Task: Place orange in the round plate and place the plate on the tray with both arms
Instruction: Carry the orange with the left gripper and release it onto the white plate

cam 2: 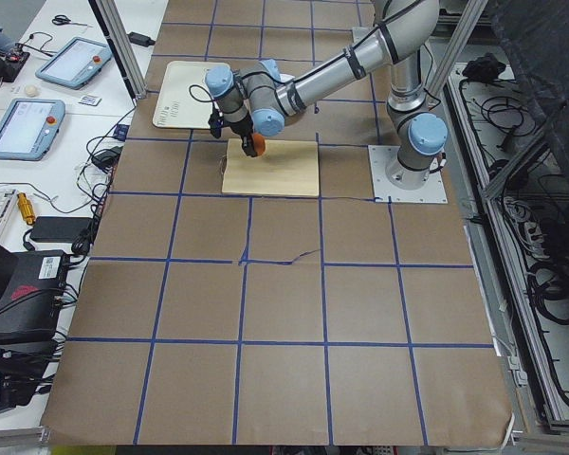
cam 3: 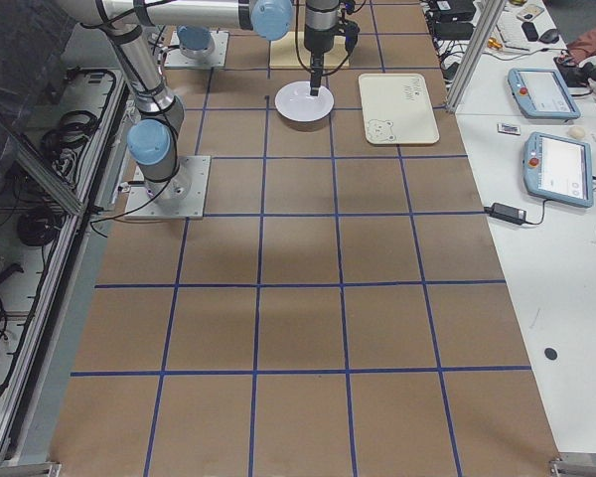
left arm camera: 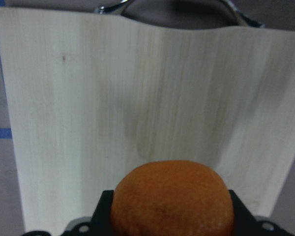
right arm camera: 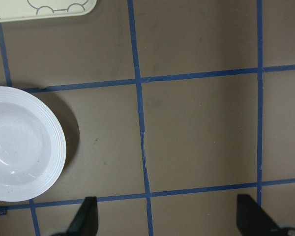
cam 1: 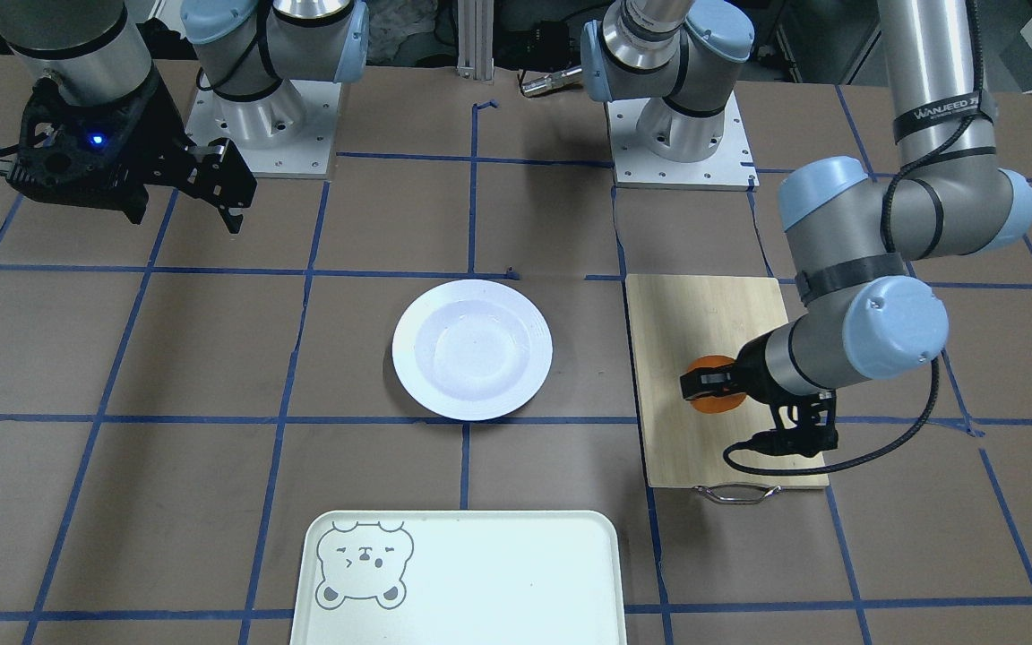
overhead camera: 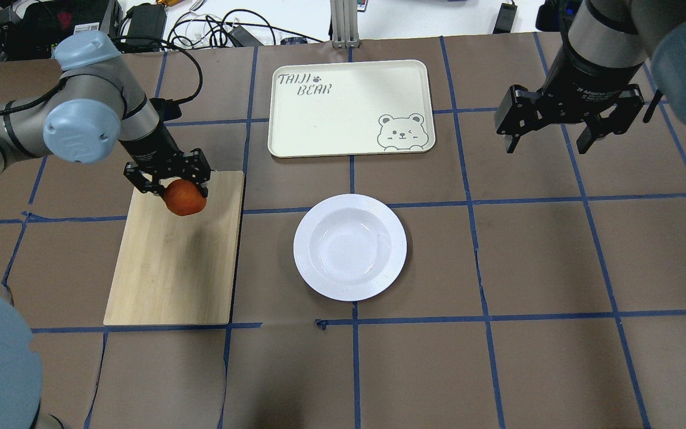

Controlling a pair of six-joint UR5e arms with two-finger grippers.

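My left gripper (overhead camera: 183, 189) is shut on the orange (overhead camera: 185, 198), which hangs above the bamboo cutting board (overhead camera: 170, 262). In the left wrist view the orange (left arm camera: 173, 199) fills the gap between the black fingers. The white round plate (overhead camera: 350, 246) sits empty at the table's middle, to the right of the board. The cream tray (overhead camera: 350, 108) with its bear drawing lies beyond the plate. My right gripper (overhead camera: 568, 128) hovers open, high over the table at the far right, with nothing between its fingers (right arm camera: 85, 216). The plate's rim (right arm camera: 56, 147) shows at the left of the right wrist view.
The cutting board (cam 1: 722, 381) has a metal handle (cam 1: 737, 493) at its far end. Blue tape lines grid the brown table cover. Both arm bases (cam 1: 682, 134) stand bolted at the robot's side. Cables and devices lie beyond the tray.
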